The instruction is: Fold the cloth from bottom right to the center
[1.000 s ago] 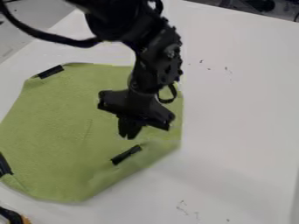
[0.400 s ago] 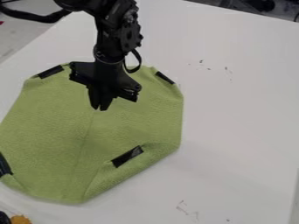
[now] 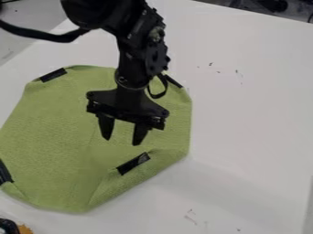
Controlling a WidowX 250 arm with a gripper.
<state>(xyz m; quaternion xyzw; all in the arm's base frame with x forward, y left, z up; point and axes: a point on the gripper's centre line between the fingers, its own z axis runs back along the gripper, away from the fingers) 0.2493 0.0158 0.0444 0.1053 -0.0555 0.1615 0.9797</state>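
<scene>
The black gripper (image 3: 122, 140) hangs over the middle of the green cloth (image 3: 55, 132), its two fingers spread apart with nothing between them. Just below and right of its fingertips, a black strip (image 3: 133, 163) marks the bottom right corner, which is folded inward and lies over the cloth. Other black strips sit at the upper left, upper right and left edges, where the corners are turned in too. Part of the cloth's upper right is hidden behind the arm.
The white table (image 3: 250, 119) extends around the cloth and carries small dark marks at the right and bottom. An orange and black object (image 3: 23, 229) shows at the bottom left edge.
The gripper first moved up and left with its fingers close together, then came back down and right as they spread. The cloth's folds look nearly the same.
</scene>
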